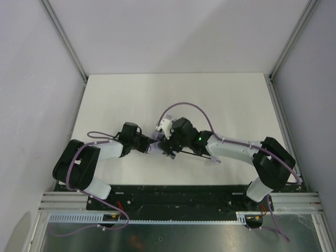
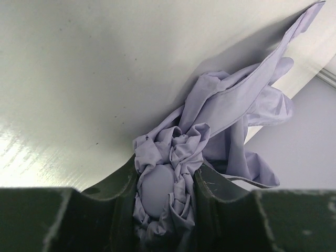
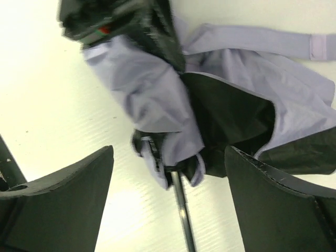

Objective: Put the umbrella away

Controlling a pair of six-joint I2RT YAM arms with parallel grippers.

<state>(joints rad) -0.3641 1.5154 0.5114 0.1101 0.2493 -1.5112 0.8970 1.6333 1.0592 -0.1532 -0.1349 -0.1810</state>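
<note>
Two arms meet at the middle of the white table [image 1: 121, 100], with one umbrella [image 2: 226, 105] crumpled between them. Left gripper [image 2: 165, 184] is clamped on a bunched wad of its lavender fabric. Right gripper [image 3: 169, 157] stands wide apart facing the canopy, holding nothing, the thin black shaft [image 3: 182, 210] running between its fingers. Pale walls and aluminium rails [image 1: 65, 42] enclose the table.

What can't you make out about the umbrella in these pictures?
Right wrist view: the umbrella shaft runs off the bottom edge; the top-left corner is blurred.
Left wrist view: the left gripper clamps bunched fabric, hiding the shaft.
Top view: the right gripper covers the umbrella; too small.
</note>
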